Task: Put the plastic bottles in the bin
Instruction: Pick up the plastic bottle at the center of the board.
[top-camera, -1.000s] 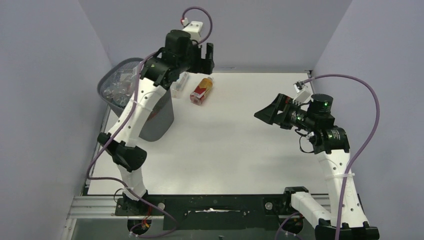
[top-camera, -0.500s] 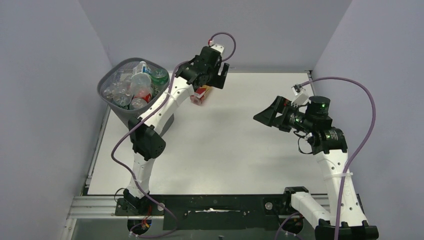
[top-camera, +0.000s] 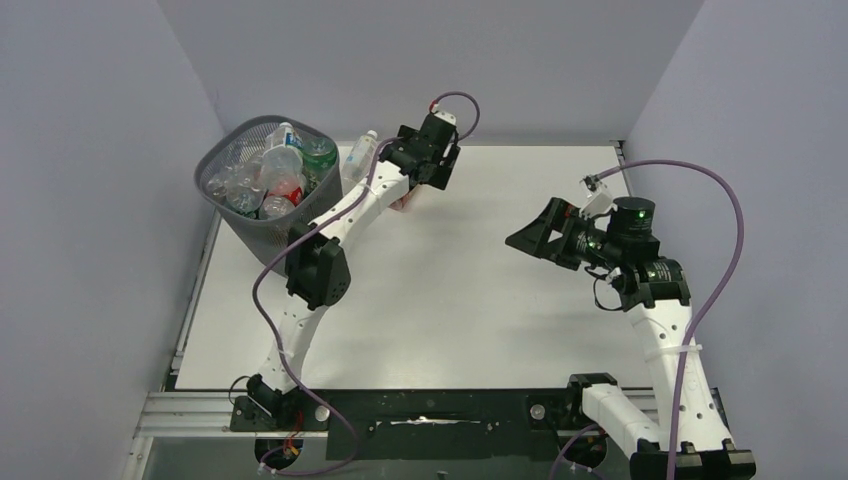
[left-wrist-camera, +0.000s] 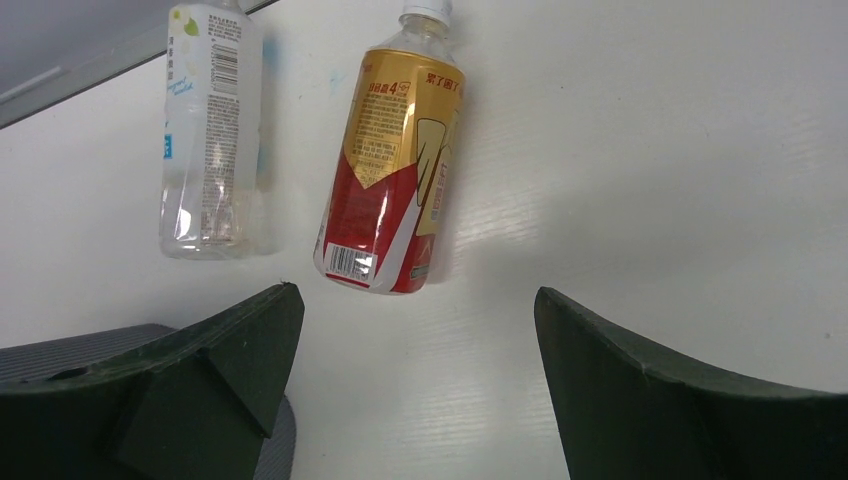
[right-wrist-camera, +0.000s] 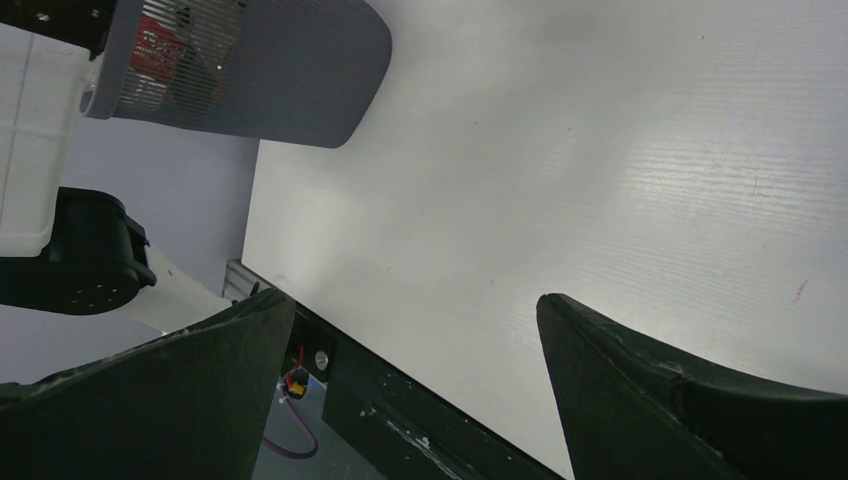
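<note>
Bin (top-camera: 238, 222): dark grey mesh, upright at the far left corner of the worktop (top-camera: 450, 300), filled nearly to the rim with bottles (top-camera: 262, 182), mostly clear, with red and green showing among them

Outside the bin, two items lie flat on the worktop. A clear bottle (left-wrist-camera: 208, 130) with a white label lies just right of the bin. An amber bottle (left-wrist-camera: 390, 170) with a gold and red label and a white cap lies beside it, roughly parallel and not touching it.

Left gripper (left-wrist-camera: 412, 302): above the base end of the amber bottle, jaws spread wide, nothing between them, no contact seen.

Right gripper (right-wrist-camera: 415, 305): over the right half of the worktop, jaws spread wide, empty, well apart from both loose bottles
</note>
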